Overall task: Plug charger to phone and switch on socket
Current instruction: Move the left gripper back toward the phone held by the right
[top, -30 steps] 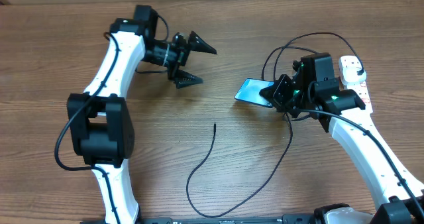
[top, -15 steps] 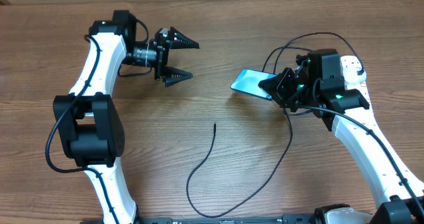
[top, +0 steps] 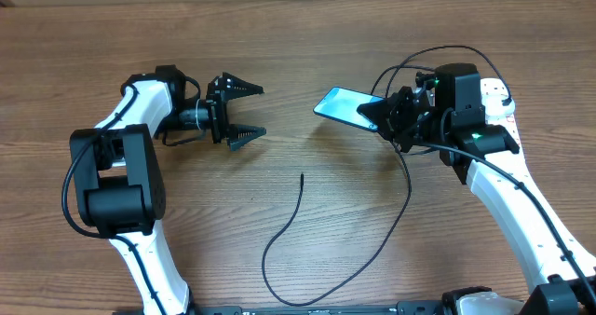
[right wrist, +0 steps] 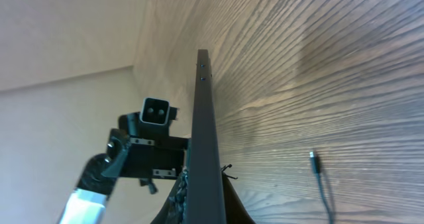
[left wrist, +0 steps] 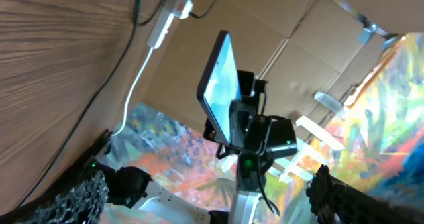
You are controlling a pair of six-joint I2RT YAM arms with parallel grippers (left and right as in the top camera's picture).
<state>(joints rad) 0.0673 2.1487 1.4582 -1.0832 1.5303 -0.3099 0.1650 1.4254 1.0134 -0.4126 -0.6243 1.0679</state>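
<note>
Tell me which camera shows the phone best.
Overhead: the phone shows its lit blue screen, held in the right hand. The left wrist view sees the screen at a slant; the right wrist view shows only its thin dark edge.

The left gripper [top: 262,110] now sits farther left and nearer the front edge of the table [top: 93,35] than a second ago. Its arm [top: 130,105] reaches out over the table, away from its base, with the jaws levelled straight across at the phone [top: 341,103]. The phone, carried by the right gripper [top: 382,113], is now further left and closer to the far edge.
</note>
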